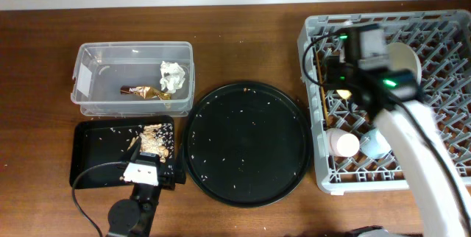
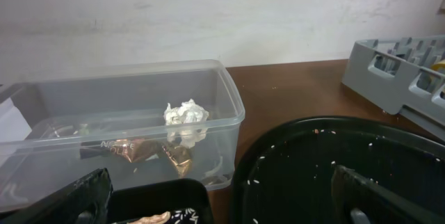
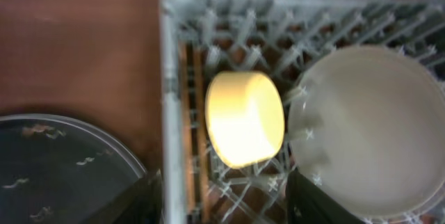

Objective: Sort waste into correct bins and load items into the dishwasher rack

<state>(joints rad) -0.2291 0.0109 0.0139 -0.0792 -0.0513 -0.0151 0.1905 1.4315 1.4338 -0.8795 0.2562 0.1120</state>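
**A:** Where does the large square light-grey plastic dishwasher rack point(image 1: 434, 27) lie from the right gripper point(image 3: 224, 197)?

**B:** Straight beneath it. The fingers are spread apart and hold nothing. In the wrist view the pale grey-green round plate point(image 3: 368, 126) stands at 3 o'clock, and the yellow bowl point(image 3: 245, 116) is dead centre, on its side.

**A:** And the two thin wooden chopsticks point(image 3: 189, 113)?

**B:** It's blurred, but they seem to lie at the bowl's 9 o'clock, running 12 to 6 along the rack wall.

**A:** Which arm is nearer?

**B:** The right. The left gripper point(image 2: 226, 193) is also spread and empty, and it is well apart from the rack.
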